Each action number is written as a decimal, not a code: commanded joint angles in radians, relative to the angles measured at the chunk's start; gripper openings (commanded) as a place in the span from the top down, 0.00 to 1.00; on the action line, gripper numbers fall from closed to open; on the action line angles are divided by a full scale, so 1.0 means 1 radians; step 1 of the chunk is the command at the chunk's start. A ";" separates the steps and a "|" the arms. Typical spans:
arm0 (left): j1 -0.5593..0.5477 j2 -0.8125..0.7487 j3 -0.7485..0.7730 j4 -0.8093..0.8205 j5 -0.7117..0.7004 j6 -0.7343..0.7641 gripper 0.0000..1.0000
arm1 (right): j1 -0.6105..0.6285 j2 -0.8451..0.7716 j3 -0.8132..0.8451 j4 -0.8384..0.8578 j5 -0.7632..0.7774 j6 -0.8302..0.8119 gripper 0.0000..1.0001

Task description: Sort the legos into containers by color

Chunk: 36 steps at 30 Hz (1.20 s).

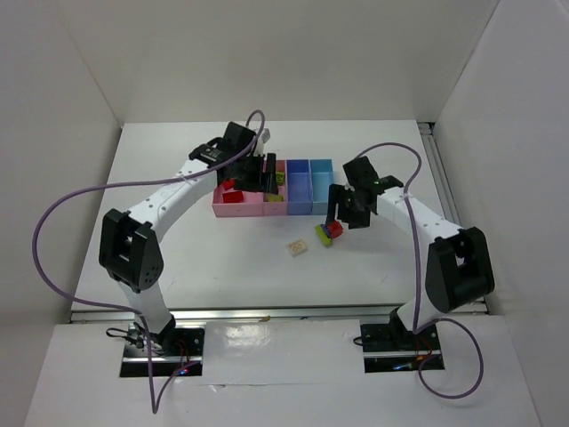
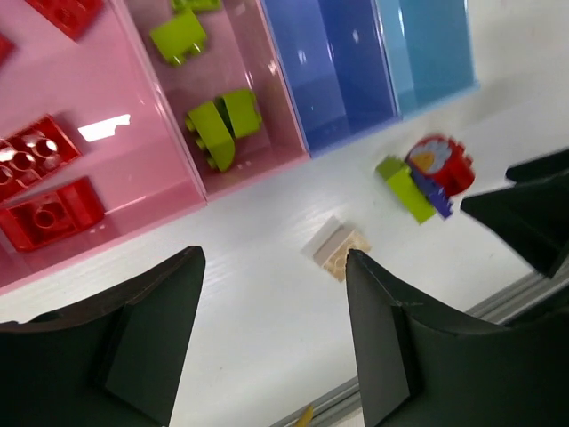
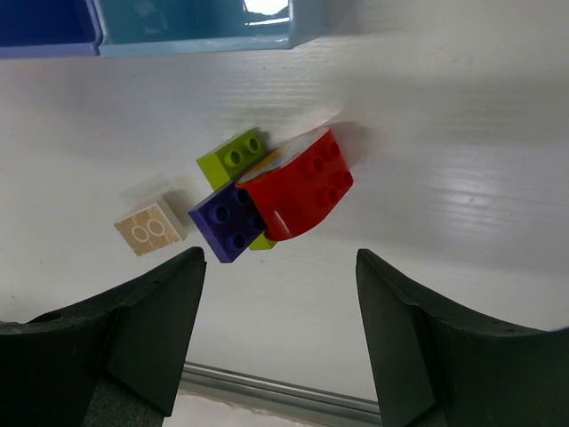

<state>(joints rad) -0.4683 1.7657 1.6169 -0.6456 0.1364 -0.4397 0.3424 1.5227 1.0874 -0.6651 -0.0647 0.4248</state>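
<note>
Elbow bent out to the left, my left arm (image 1: 169, 200) reaches across toward the bins. My left pincer (image 2: 274, 267) hangs spread and empty above the near rim of the pink bins (image 2: 107, 240). Red bricks (image 2: 40, 182) lie in the leftmost bin and green bricks (image 2: 222, 129) in the second pink one. The periwinkle bin (image 2: 329, 80) and light blue bin (image 2: 427, 44) stand next in the row.

In front of the row, on the bare table (image 1: 178, 267), a tan brick (image 3: 148, 228) lies alone. Just right of it sits a clump (image 3: 284, 191) of red, green and blue bricks. My right arm (image 1: 427, 227) folds inward from its base. My right pincer (image 3: 280, 262) hangs spread and empty over that clump, not touching it. White table lies open around both bricks. The near rail (image 3: 267, 387) runs along the table's front edge, and the side walls stand well apart.
</note>
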 commanded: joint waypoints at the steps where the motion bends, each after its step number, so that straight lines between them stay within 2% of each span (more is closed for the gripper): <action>1: -0.041 -0.045 -0.034 0.027 0.098 0.077 0.25 | 0.026 -0.012 0.029 0.019 -0.011 -0.018 0.24; 5: -0.114 -0.054 -0.087 -0.017 0.164 0.183 0.26 | 0.038 -0.059 -0.012 0.010 0.022 0.003 0.24; 8: -0.216 -0.054 -0.153 -0.026 0.097 0.243 0.19 | 0.038 -0.102 -0.021 0.010 0.091 0.043 0.24; 9: -0.237 -0.042 -0.173 -0.026 0.059 0.257 0.14 | 0.038 -0.111 -0.021 0.010 0.123 0.061 0.24; 10: -0.269 -0.028 -0.173 -0.016 0.046 0.257 0.06 | 0.026 -0.134 -0.021 0.010 0.141 0.074 0.24; 14: -0.305 0.027 -0.173 0.035 -0.017 0.245 0.03 | -0.009 -0.196 -0.021 -0.001 0.199 0.098 0.23; 17: -0.345 0.058 -0.173 0.086 -0.052 0.236 0.08 | -0.034 -0.248 -0.021 -0.010 0.255 0.118 0.23; 22: -0.386 0.141 -0.164 0.121 -0.162 0.245 0.11 | -0.077 -0.292 -0.044 -0.019 0.257 0.118 0.23; 32: -0.397 0.209 -0.175 0.205 -0.202 0.263 0.28 | -0.118 -0.283 -0.035 -0.019 0.227 0.089 0.23; 36: -0.397 0.230 -0.175 0.205 -0.212 0.263 0.38 | -0.118 -0.274 -0.026 -0.019 0.227 0.080 0.23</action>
<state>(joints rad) -0.8669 1.9701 1.4380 -0.4698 -0.0544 -0.1856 0.2321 1.2480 1.0542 -0.6743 0.1593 0.5209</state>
